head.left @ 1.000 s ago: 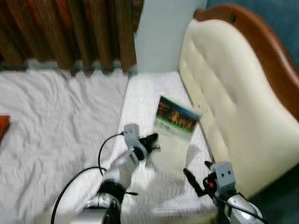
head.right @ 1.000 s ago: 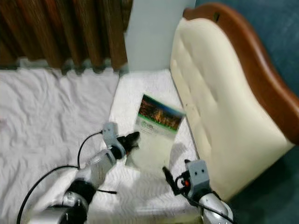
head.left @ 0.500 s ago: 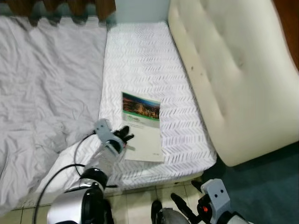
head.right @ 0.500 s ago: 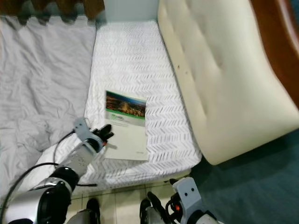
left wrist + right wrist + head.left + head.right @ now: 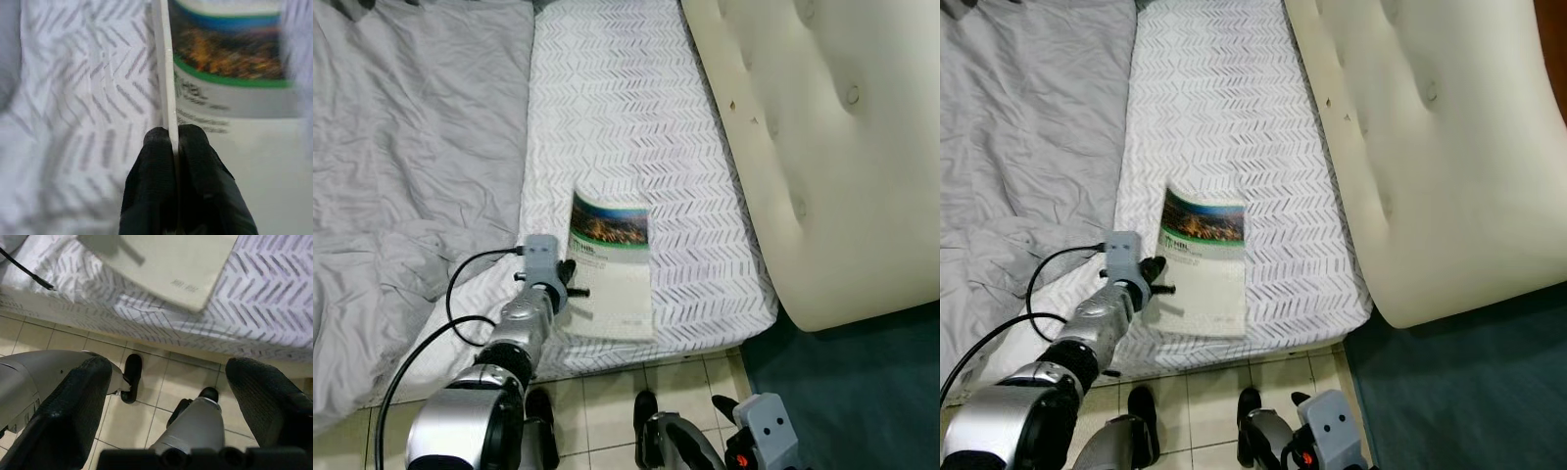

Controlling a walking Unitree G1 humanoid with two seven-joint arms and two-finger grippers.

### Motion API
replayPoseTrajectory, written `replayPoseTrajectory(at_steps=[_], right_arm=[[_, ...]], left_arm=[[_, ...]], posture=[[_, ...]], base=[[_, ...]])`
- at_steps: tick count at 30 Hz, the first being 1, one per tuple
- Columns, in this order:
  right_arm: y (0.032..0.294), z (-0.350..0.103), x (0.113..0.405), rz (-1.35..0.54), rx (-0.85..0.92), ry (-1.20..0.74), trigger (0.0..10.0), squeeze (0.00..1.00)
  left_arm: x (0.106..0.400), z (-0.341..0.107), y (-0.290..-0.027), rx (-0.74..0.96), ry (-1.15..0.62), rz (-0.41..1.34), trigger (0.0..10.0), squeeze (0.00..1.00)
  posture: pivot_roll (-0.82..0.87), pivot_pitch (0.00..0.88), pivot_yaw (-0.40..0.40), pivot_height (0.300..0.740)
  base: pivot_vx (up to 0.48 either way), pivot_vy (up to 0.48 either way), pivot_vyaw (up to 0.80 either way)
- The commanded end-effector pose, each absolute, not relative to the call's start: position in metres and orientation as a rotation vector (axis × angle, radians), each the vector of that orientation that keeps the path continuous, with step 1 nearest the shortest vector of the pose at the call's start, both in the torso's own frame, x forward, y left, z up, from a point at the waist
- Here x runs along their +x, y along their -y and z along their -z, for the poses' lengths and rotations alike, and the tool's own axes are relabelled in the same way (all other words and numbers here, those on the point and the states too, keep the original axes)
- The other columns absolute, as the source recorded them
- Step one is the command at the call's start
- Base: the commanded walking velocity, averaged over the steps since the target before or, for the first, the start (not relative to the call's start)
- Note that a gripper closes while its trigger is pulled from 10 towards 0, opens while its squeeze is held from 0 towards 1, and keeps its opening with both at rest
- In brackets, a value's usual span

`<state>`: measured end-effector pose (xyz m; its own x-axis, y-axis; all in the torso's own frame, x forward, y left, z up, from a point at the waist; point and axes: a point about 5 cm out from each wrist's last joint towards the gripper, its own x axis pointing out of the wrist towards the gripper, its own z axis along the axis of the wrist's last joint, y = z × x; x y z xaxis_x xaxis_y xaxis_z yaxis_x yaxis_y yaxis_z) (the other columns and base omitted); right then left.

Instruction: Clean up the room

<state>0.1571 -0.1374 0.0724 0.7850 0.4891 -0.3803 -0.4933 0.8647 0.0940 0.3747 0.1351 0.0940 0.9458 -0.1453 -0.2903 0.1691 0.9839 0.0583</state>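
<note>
A thin booklet [image 5: 612,269] lies near the side edge of the bed [image 5: 626,117], on the white sheet with the grey chevron print. Its cover is pale, almost cream, with a photo band across the top showing a dark, gold-lit scene under a strip of blue and above a green stripe; a few lines of small print sit below that, too blurred to read.

To the left, a rumpled grey blanket [image 5: 401,166] covers that side of the bed and runs out of the picture. The left gripper [image 5: 570,284] reaches in from the bed's near edge, a black cable [image 5: 460,294] looping off its wrist. Its jaws are pressed together on the booklet's left edge; in the left wrist view the two black fingertips [image 5: 159,161] pinch the thin pale edge between them, and the booklet's near end looks lifted a little off the sheet, though how far is hard to judge.

On the right, the cream tufted headboard [image 5: 832,147] stands along the bed. The right gripper [image 5: 176,426] hangs low over the tiled floor [image 5: 146,406] beside the bed, well away from the booklet, its jaws spread wide.
</note>
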Motion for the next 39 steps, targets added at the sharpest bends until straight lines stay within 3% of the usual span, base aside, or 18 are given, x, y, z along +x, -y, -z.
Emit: replayPoseTrajectory(at_steps=[1,10,12,14,22,31,39], right_arm=[[0.139,-0.07,0.148,-0.515,-0.005,-0.441,10.0,0.0],[0.139,-0.072,0.143,-0.503,-0.008,-0.448,10.0,0.0],[0.141,-0.073,0.138,-0.493,-0.013,-0.458,10.0,0.0],[0.142,-0.073,0.134,-0.488,-0.014,-0.465,10.0,0.0],[0.142,-0.075,0.129,-0.481,-0.015,-0.475,10.0,0.0],[0.146,-0.078,0.12,-0.467,-0.025,-0.488,10.0,0.0],[0.143,-0.078,0.116,-0.468,-0.021,-0.497,10.0,0.0]], left_arm=[[0.363,-0.072,-0.134,0.143,-0.362,0.15,10.0,0.0],[0.357,-0.062,-0.131,-0.199,-0.411,0.016,10.0,0.0],[0.359,-0.063,-0.14,-0.399,-0.41,-0.106,10.0,0.0],[0.36,-0.064,-0.141,-0.465,-0.41,-0.128,10.0,0.0],[0.364,-0.072,-0.134,-0.499,-0.388,-0.09,10.0,0.0],[0.374,-0.089,-0.148,-0.446,-0.334,-0.074,10.0,0.01],[0.375,-0.091,-0.14,-0.573,-0.328,-0.064,10.0,0.02]], posture=[[-0.45,0.519,-0.128,0.74],[-0.48,0.525,-0.135,0.74],[-0.5,0.529,-0.141,0.74],[-0.5,0.531,-0.142,0.74],[-0.53,0.53,-0.148,0.74],[-0.55,0.545,-0.145,0.74],[-0.55,0.546,-0.147,0.74]], base=[[0.0,0.0,0.0],[0.0,0.0,0.0],[0.0,0.0,0.0],[0.0,0.0,0.0],[0.0,0.0,0.0],[0.0,0.0,0.0],[0.0,0.0,0.0]])
